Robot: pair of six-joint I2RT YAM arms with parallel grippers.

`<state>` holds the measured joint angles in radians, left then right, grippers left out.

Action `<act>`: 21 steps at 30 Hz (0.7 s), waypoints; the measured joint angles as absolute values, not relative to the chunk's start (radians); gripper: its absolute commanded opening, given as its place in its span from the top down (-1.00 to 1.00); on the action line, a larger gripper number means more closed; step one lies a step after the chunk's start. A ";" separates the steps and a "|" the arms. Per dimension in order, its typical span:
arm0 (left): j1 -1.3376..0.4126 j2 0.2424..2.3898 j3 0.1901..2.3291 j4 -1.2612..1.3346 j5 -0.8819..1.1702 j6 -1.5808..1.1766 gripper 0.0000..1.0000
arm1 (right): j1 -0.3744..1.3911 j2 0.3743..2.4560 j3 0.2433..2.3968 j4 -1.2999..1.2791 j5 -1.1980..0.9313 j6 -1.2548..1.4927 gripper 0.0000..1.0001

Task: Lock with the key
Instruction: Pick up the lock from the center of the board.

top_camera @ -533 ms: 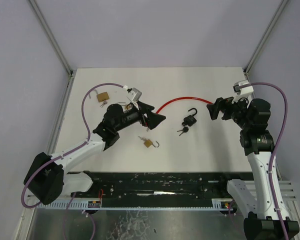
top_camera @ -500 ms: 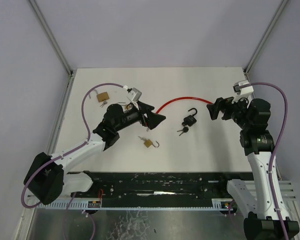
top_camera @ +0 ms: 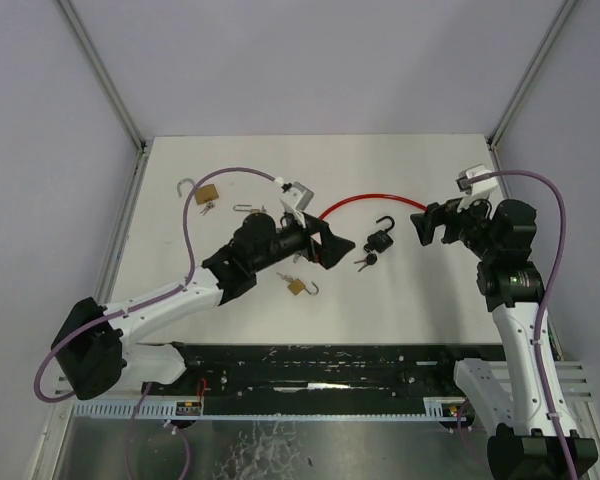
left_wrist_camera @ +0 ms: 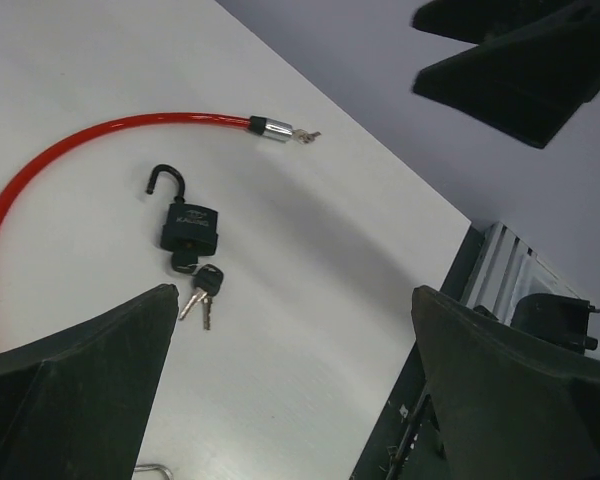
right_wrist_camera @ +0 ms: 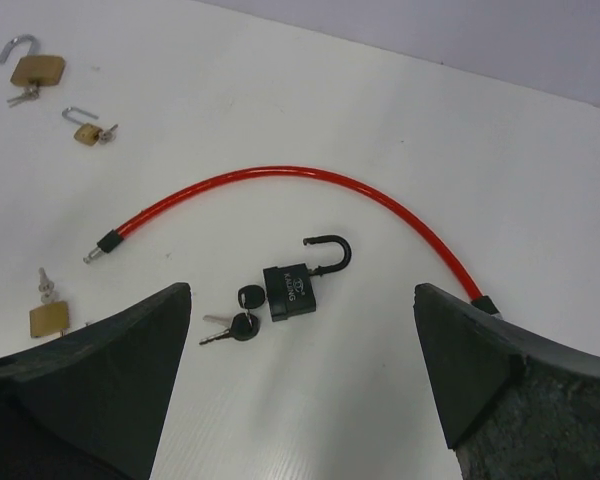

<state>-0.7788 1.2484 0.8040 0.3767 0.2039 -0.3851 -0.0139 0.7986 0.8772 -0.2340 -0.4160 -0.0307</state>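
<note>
Both arms are closing the frame on the black padlock (top_camera: 380,238), which lies flat near the middle of the tabletop (top_camera: 420,300) with its shackle swung open, just inside the curve of the red cable (top_camera: 358,201). Its bunch of keys (top_camera: 365,261) is touching the body's bottom end. One key looks seated in the keyhole, though that's too small to call for certain. The left tool (top_camera: 330,244) hangs just beside the lock on its own side, jaws spread wide, nothing in them. The right tool (top_camera: 423,225) is the same story across the way, fully spread and empty, raised over the far end of the cable. So the step in hand looks like the approach, and the trick is splitting the work cleanly. One tool should pin the lock by the flat sides of its body, clear of the shackle, so it can't skid on this smooth surface. The other should come at the key head square, not at the loose keys dangling off the ring. The shackle's free leg has to be lined up over its hole before anything is pressed home. Keep away from the brass padlock (top_camera: 298,287) lying near the left arm, and don't snag the cable.
</note>
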 measured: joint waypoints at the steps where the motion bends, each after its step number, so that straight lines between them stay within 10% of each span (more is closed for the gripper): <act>1: -0.813 1.259 0.819 0.363 0.172 -0.374 -1.00 | -0.014 0.799 0.868 -0.230 -0.434 -0.053 -0.99; 21: -0.935 1.833 1.163 0.234 -0.021 -0.336 -0.89 | -0.013 1.025 0.856 -0.355 -0.485 -0.337 -0.98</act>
